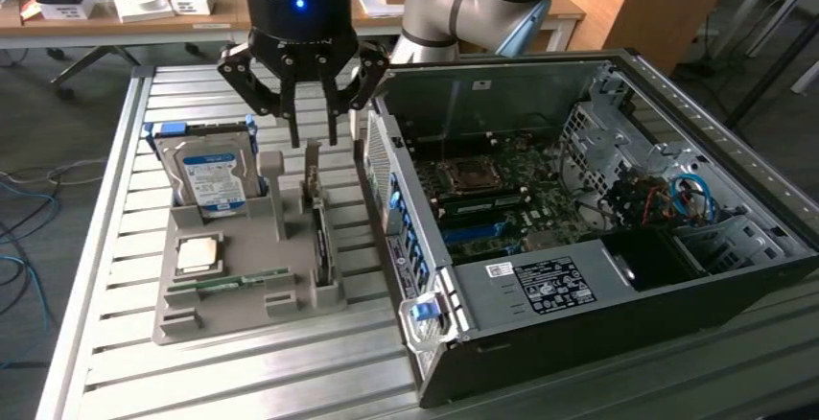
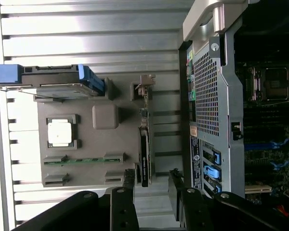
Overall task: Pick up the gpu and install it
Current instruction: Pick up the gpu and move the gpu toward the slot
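Hand (image 1: 314, 140) open over gpu's (image 1: 320, 233) top edge

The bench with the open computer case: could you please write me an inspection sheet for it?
Surface: slatted metal table, carrying a grey parts holder and an open computer case.
Job's things: gpu stands on edge in a holder slot, not in the case; motherboard exposed.
Clutter: hard drive, processor chip and memory stick in the holder.
Grippers: gripper open, just above the gpu, holding nothing.
Cables: blue and orange wires inside the case; loose cables on the floor.
Surroundings: wooden desk with white boxes behind the table.
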Controlling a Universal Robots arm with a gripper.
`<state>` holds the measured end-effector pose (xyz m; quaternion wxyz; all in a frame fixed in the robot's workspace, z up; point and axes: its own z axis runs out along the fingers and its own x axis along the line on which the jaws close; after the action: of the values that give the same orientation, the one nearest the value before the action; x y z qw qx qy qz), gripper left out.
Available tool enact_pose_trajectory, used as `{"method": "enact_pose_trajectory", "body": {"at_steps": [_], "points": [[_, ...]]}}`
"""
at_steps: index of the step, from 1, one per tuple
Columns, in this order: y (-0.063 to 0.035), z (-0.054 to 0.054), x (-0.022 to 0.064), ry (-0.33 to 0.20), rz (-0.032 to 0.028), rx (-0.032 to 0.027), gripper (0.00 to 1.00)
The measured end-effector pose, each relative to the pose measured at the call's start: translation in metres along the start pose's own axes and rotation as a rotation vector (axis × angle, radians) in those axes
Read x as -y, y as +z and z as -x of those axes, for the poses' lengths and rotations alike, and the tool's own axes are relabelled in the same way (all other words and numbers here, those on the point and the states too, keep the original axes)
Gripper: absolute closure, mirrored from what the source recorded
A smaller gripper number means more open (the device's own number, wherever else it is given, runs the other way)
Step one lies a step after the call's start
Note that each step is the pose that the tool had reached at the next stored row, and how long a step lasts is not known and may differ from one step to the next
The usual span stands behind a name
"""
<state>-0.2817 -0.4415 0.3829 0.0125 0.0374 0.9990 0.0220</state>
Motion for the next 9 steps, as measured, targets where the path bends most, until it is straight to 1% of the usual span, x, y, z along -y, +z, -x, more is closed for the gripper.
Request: {"method": "enact_pose_trajectory", "body": {"at_steps": [3,9], "points": [[0.0028,0.000,0.0001,0.000,0.0004,0.0000,0.58],[0.0134,0.000,0.0006,0.000,0.0005,0.0000,0.58]]}}
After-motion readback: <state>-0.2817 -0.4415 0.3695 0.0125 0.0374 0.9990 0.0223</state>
